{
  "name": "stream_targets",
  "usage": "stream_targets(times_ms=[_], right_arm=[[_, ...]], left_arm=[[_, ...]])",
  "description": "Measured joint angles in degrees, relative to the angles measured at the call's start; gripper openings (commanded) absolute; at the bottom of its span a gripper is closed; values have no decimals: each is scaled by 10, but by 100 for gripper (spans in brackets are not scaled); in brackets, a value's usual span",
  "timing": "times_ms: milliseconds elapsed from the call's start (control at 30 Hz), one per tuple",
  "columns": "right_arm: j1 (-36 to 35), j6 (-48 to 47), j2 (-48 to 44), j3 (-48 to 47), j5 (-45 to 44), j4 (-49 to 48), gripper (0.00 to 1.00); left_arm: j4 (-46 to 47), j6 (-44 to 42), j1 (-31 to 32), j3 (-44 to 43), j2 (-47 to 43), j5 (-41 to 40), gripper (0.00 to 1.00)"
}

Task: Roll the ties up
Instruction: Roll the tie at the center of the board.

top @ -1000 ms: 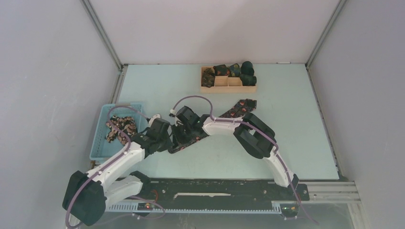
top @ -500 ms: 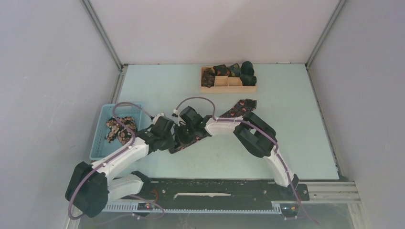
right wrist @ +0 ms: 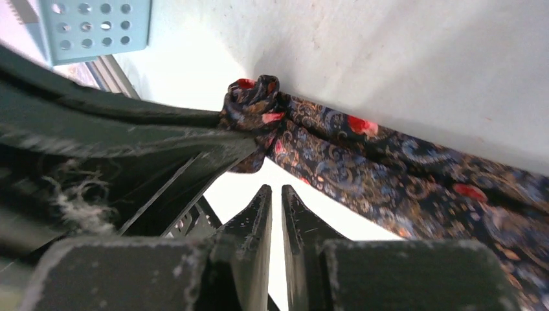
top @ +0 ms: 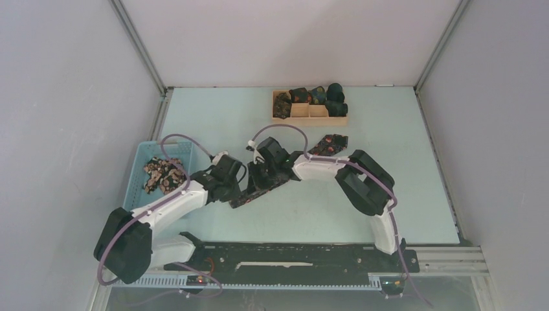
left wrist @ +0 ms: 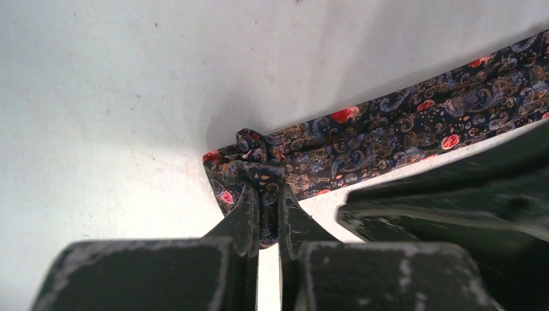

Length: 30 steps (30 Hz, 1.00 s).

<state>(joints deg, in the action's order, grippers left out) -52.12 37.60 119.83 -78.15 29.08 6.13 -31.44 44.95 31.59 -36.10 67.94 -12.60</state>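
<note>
A dark floral tie [top: 327,141] lies diagonally across the pale table. Its wide end is at the back right and its narrow end [top: 241,201] is near the front. In the left wrist view the narrow end is bunched into a small curl [left wrist: 249,152]. My left gripper [left wrist: 267,194] is shut on that curl, with fabric pinched between its fingers. My right gripper [right wrist: 276,190] hovers just beside the tie [right wrist: 388,175], its jaws nearly together with nothing between them. The right wrist view shows the curled end [right wrist: 254,97] against the left gripper's fingers. My right arm covers the tie's middle in the top view.
A light-blue basket [top: 136,188] at the left holds loose patterned ties [top: 162,175]. A wooden divided tray [top: 309,120] at the back holds several rolled ties [top: 335,97]. The basket's corner [right wrist: 97,26] shows in the right wrist view.
My right arm has shifted to the right along the tie. The left gripper has stayed shut on the narrow end, which has stayed in about the same place.
</note>
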Motion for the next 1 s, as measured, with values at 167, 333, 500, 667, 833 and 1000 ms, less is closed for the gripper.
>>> stream_targets(times_ms=[167, 333, 500, 667, 833, 1000], right_arm=[[18, -12, -56, 36, -11, 3, 14], [40, -14, -101, 91, -15, -5, 14], [54, -14, -115, 129, -15, -9, 14], [55, -13, -121, 145, -15, -12, 14], [55, -13, -124, 147, -15, -16, 14], [55, -11, -127, 147, -15, -20, 14]], left_arm=[[3, 0, 8, -7, 20, -5, 3], [6, 1, 16, -15, 44, -8, 6], [9, 2, 28, -23, 64, -13, 15], [10, 7, 40, -34, 78, -19, 27], [18, 16, 51, -35, 82, -22, 32], [21, 16, 58, -36, 82, -23, 35]])
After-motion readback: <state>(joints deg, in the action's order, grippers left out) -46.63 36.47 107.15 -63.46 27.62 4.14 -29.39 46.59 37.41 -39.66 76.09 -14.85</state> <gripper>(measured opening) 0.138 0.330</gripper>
